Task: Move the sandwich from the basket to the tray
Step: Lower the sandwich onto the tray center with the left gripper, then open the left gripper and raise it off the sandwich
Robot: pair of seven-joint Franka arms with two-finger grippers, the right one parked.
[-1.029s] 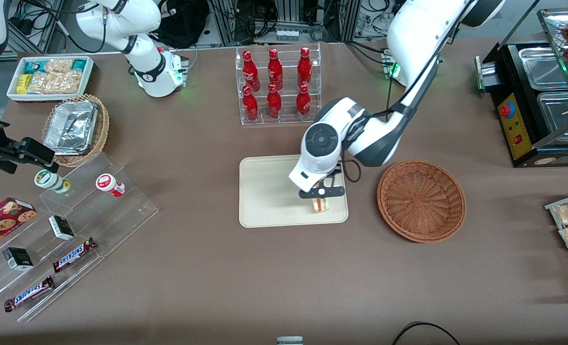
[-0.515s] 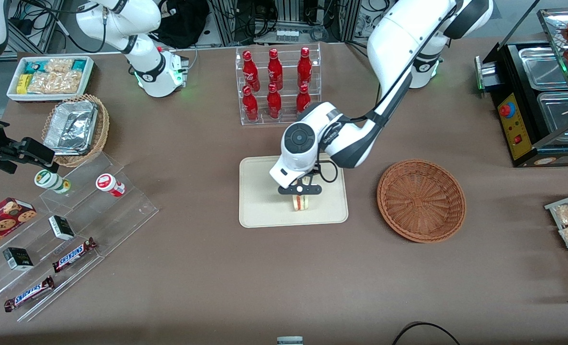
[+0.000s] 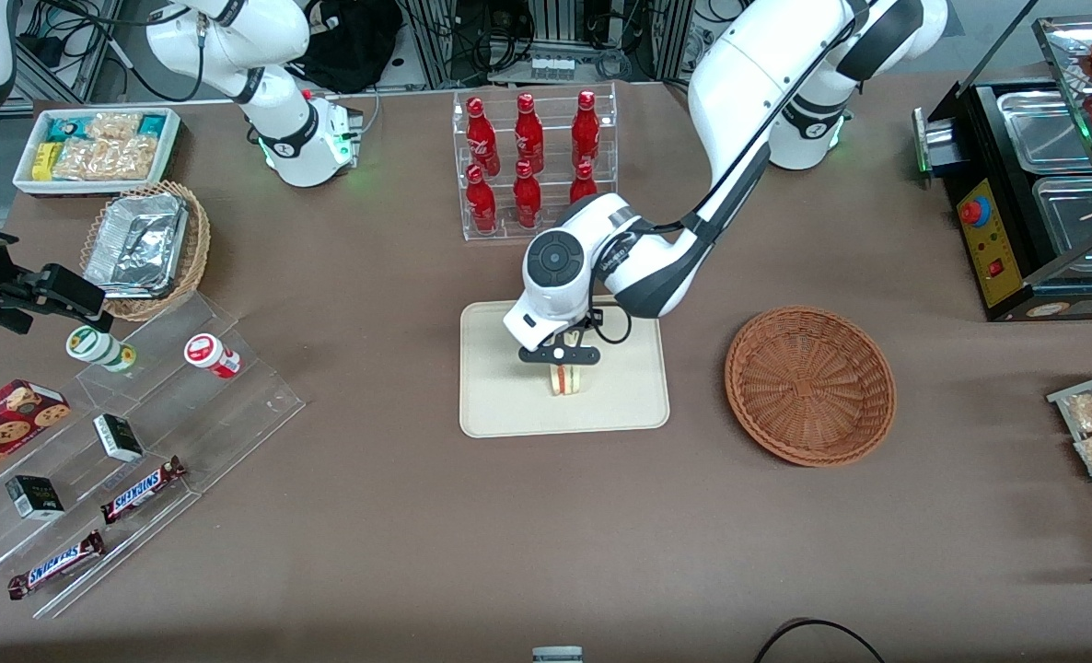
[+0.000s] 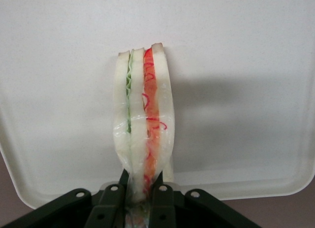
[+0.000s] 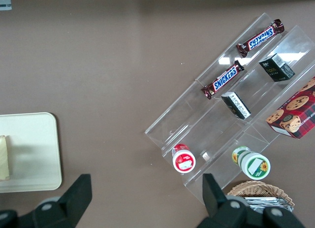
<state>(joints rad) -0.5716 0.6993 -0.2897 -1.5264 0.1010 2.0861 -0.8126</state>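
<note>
The black two-finger gripper [image 3: 560, 361] is largely covered by the white wrist in the front view, and only part of the small triangular sandwich of pale bread [image 3: 564, 379] is seen below it, over the flat cream rectangular tray [image 3: 500, 405]. Since a second ago, the sandwich has been carried farther from the round reddish-brown wicker basket [image 3: 810, 385], toward the tray's middle. In the wrist view the fingers [image 4: 116, 201] are seen pinching the sandwich [image 4: 142, 124], its green and red-orange layers plain.

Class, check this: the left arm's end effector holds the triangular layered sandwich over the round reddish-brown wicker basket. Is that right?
No. The end effector holds the triangular layered sandwich over the flat cream rectangular tray, as the front view shows; the round reddish-brown wicker basket sits beside it.
</note>
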